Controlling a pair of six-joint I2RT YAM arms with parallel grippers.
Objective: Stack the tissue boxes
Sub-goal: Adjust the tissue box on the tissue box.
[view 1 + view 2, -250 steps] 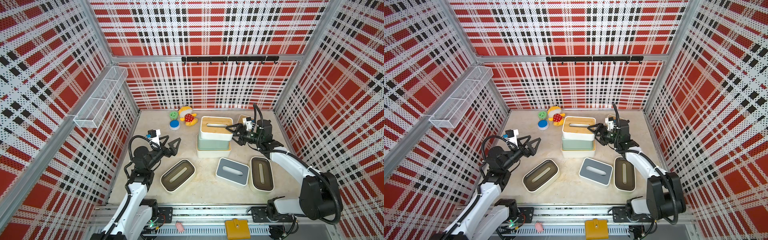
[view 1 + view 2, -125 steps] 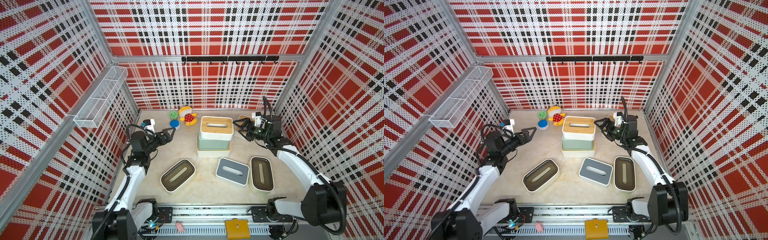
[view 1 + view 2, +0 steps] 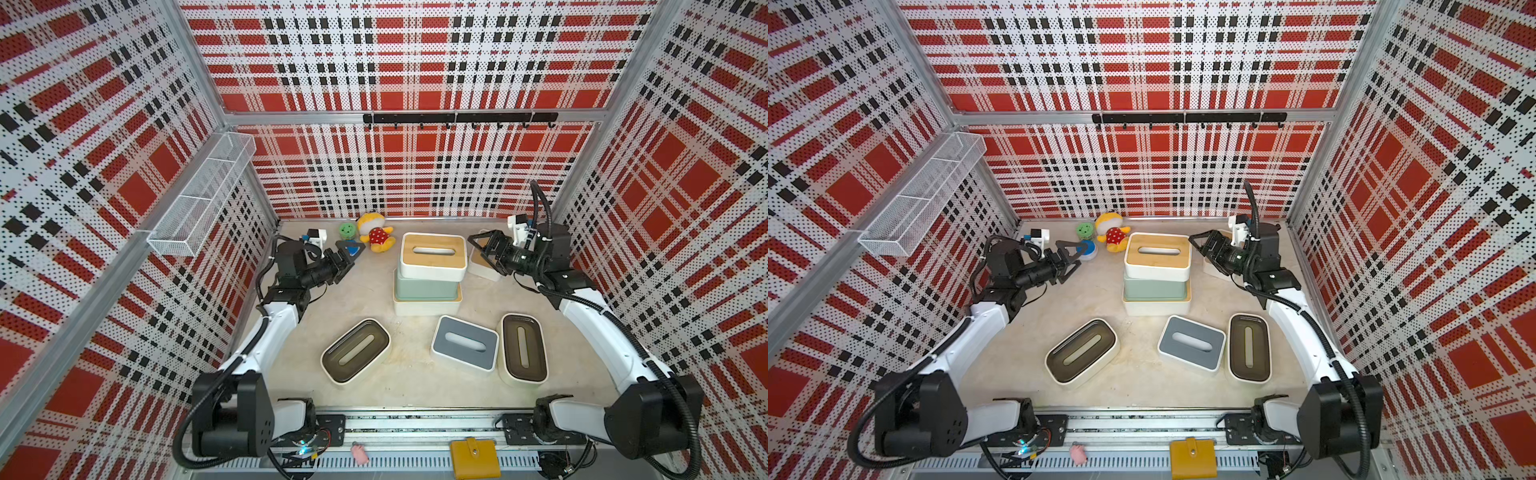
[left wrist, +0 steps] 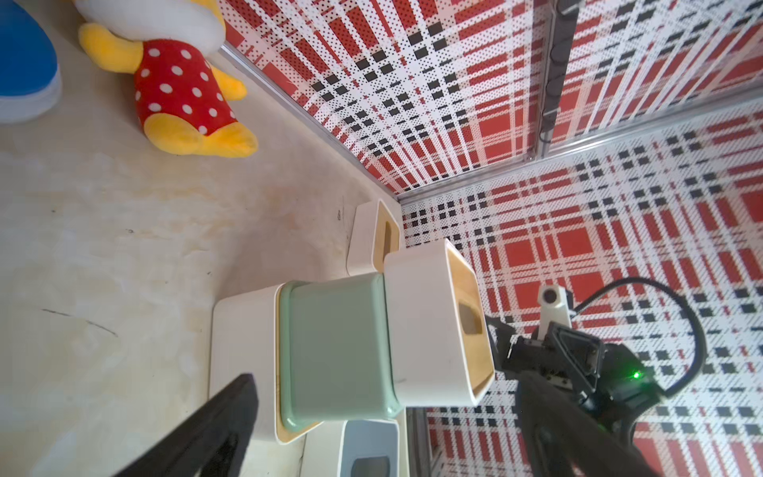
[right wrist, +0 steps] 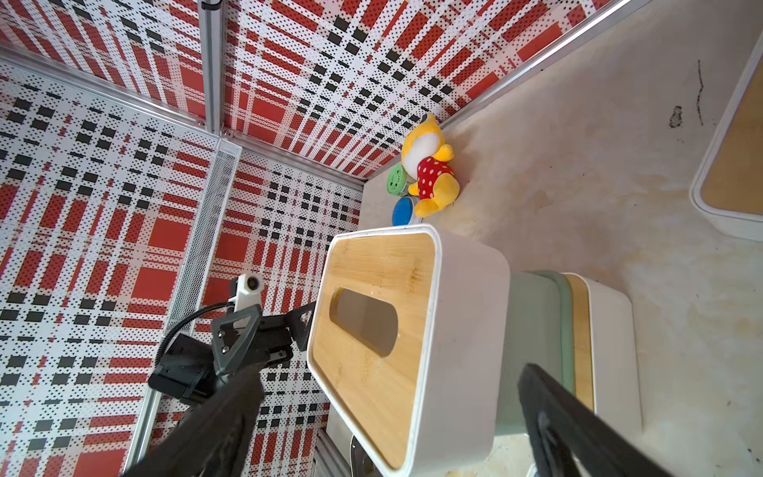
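So, quick update from where I'm standing: the right tool [image 3: 482, 251] was parked right at the end of the top box [image 3: 432, 255] a second ago, and now it's backed off toward the right wall. Its jaws are spread wide with nothing between them. The left tool [image 3: 347, 255] has swung up toward the back, next to the blue disc [image 3: 1088, 249]. It's also gaping and empty.

The stack hasn't budged, so I'd say box three is placed and let go. From the bottom up it's the cream box [image 3: 426, 306], the pale-green box [image 3: 428, 286] and the top box, sitting mid-counter [image 3: 411, 374].

By my count four are left to stack:
- the rounded dark-lidded box [image 3: 356, 356] at front left
- the grey-lidded box [image 3: 464, 343] in the middle
- another dark-lidded box [image 3: 523, 349] just beside the grey one
- a bamboo-lidded box [image 5: 731, 173] tucked behind the right tool

Material-wise the bodies look like smooth matte plastic with rounded corners, and every lid has an oval slot. The bamboo lids show a warm grain, the dark lids look glossy, and the grey one is flat and dull.

The green box is narrower than the lid under it, so a bamboo margin shows around it. The top box overhangs it a little. My guess is smooth plastic on bamboo could slide if nudged. The plush toy [image 3: 376, 237] is lying at the back.
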